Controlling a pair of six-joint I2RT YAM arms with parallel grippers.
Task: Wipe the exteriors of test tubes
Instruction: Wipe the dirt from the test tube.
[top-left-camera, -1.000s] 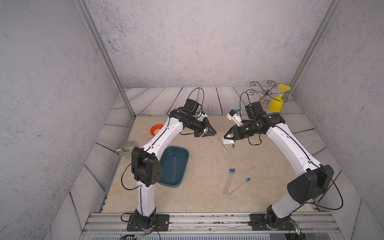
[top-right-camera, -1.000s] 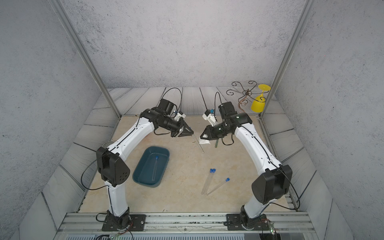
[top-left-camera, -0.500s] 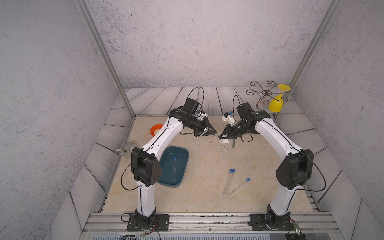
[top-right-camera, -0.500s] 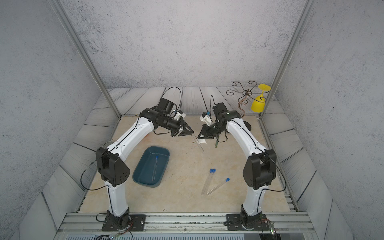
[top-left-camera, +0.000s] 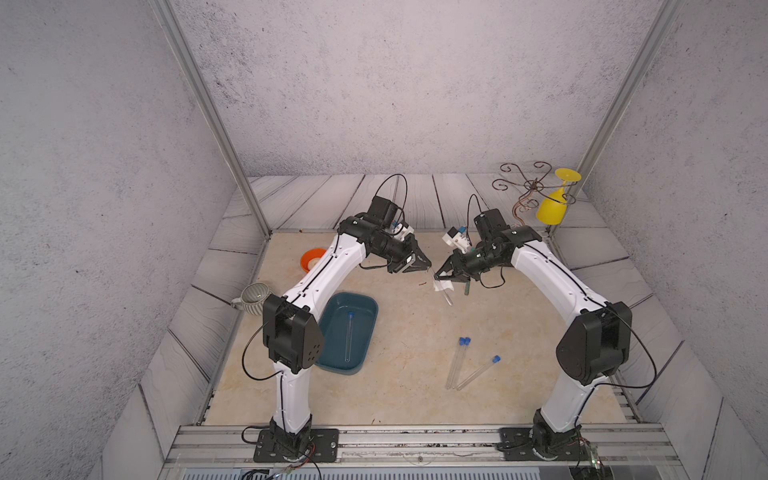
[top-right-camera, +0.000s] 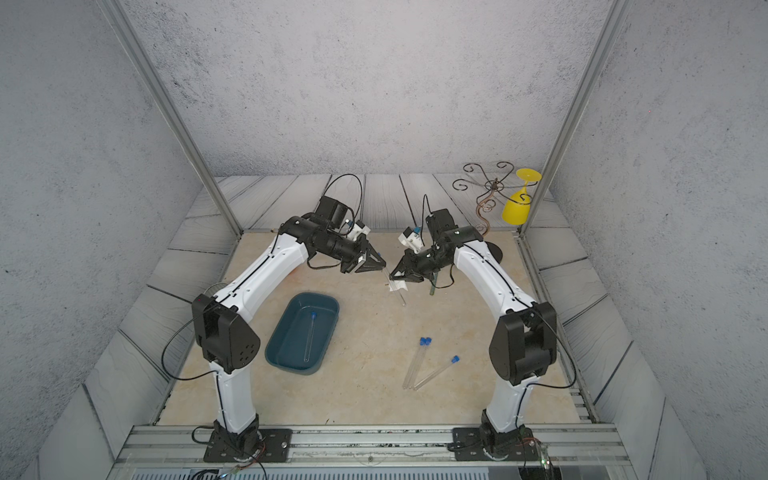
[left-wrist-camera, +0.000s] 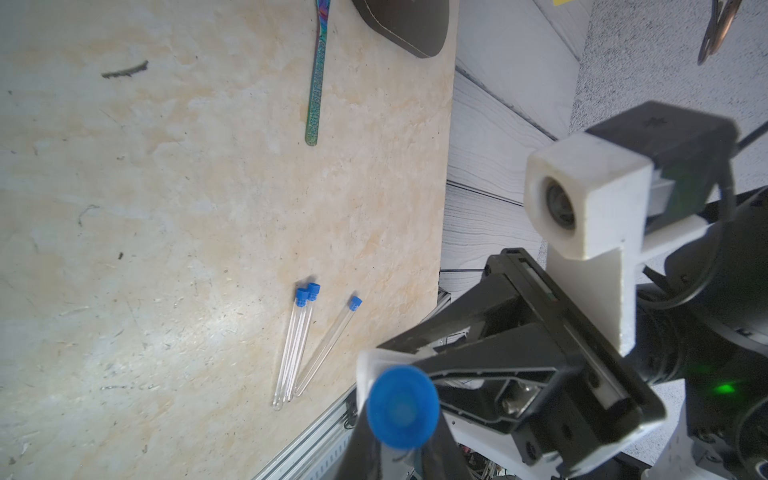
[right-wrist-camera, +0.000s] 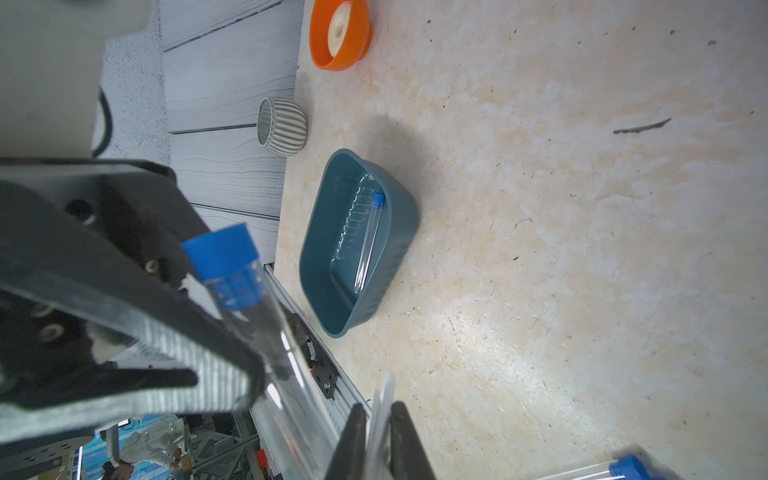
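Spotter: Your left gripper (top-left-camera: 429, 266) is clamped tight on the held tube (right-wrist-camera: 239, 278), fingers just under its blue cap. Long axis slants, cap up at the fingers, rounded end dropping toward the front rail

Operator: And my right?

Spotter: Your right gripper (top-left-camera: 437, 276) is almost closed, pinching a white wipe (top-left-camera: 443, 286); the wipe sits against that tube just below your left fingers

Operator: The others?

Spotter: Three loose tubes (top-left-camera: 456, 363) lie flat on the table (top-left-camera: 407, 332) between your arm bases, caps toward the back wall, rounded ends toward the rail. Two touch side by side; the third fans off to your right, its rounded end near theirs

Operator: Containers?

Spotter: The teal tub (top-left-camera: 373, 308) beside your left arm holds a fifth tube (top-left-camera: 348, 336), lying along its length, cap at the far end. The orange bowl (top-left-camera: 309, 254) has something white in it; what's in the striped cup (top-left-camera: 253, 296), I cannot tell
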